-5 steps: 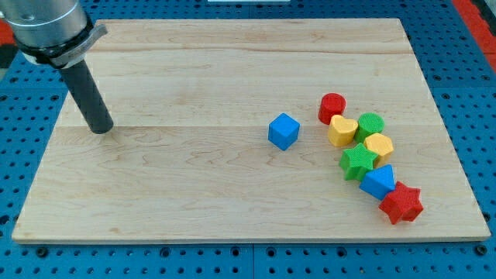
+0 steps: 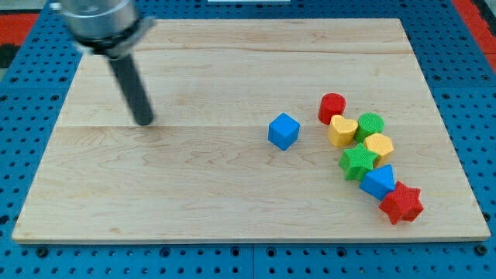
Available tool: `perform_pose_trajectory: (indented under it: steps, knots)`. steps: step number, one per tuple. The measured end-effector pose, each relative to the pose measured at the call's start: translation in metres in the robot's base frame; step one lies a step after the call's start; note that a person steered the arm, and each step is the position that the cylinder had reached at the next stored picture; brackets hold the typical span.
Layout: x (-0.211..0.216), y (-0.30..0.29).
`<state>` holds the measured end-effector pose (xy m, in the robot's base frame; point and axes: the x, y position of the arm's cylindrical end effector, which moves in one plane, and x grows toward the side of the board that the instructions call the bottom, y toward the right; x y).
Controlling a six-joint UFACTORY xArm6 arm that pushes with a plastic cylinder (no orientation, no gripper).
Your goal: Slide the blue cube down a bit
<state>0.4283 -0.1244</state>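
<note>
The blue cube [image 2: 284, 131] sits alone on the wooden board [image 2: 194, 194], a little right of its middle. My tip [image 2: 144, 121] touches the board well to the cube's left and slightly higher in the view, with a wide gap between them. The rod rises up and to the left to the arm's grey end at the view's top left.
A cluster lies right of the cube: a red cylinder [image 2: 332, 107], a yellow heart-like block [image 2: 342, 131], a green block [image 2: 370, 125], a yellow block [image 2: 378, 146], a green star [image 2: 358, 163], a second blue block [image 2: 377, 182] and a red star [image 2: 401, 204].
My tip has moved to the right, toward the blue cube. No block has moved.
</note>
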Motion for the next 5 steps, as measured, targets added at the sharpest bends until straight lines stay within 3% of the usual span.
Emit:
perform_pose_trajectory:
  steps: [3, 5]
  knots:
    - [0.006, 0.172]
    - [0.04, 0.197]
